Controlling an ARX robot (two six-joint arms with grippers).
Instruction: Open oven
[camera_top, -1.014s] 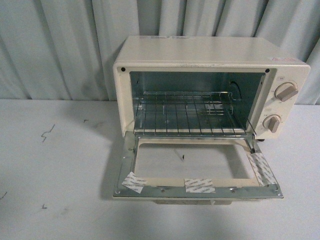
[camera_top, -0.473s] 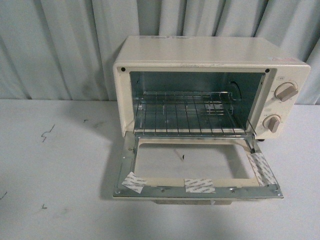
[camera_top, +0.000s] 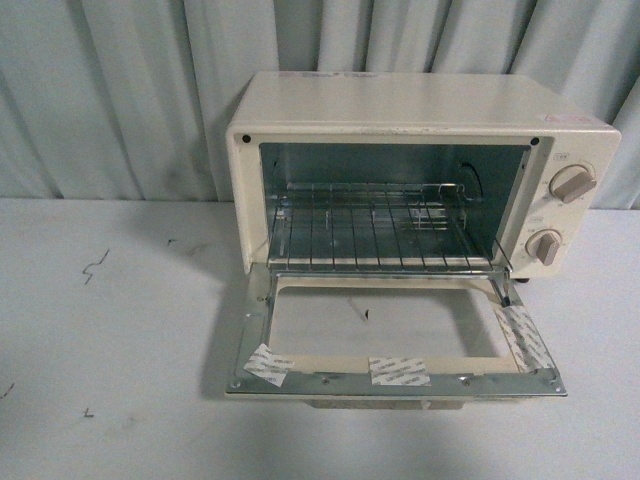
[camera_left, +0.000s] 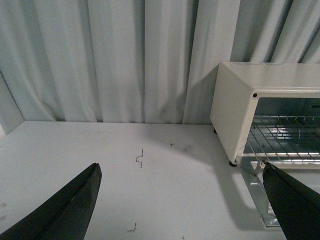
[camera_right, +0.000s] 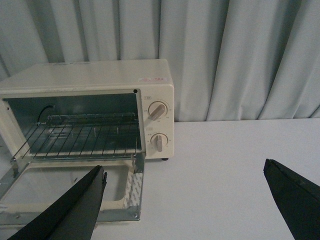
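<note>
pale grey pleated curtain (camera_top: 120, 90) hangs behind everything, and in front of it a matte white worktop (camera_top: 110, 340) carries the one thing that matters here. the small boxy cream-white toaster oven (camera_top: 400, 105) sits toward the back of the worktop, right of centre in the front view, close to the curtain. its drop-down door with a glass window (camera_top: 395, 378) lies fully lowered, roughly flat and just above the worktop, so the task reads as done. the door's inner metal frame faces up, with strips of tape stuck along it. inside, a silvery wire rack (camera_top: 375, 235) sits level across the cavity (nothing on it). two round beige knobs (camera_top: 573, 184) stand one above the other on the right-hand panel.

neither arm shows in the front view, which suggests both are drawn back clear of the door's swing. the left end effector (camera_left: 182, 200) is released, its dark fingers spread wide and holding nothing, beside the oven's left flank. the right end effector (camera_right: 192, 200) is likewise spread and empty, facing the oven's knob side.
</note>
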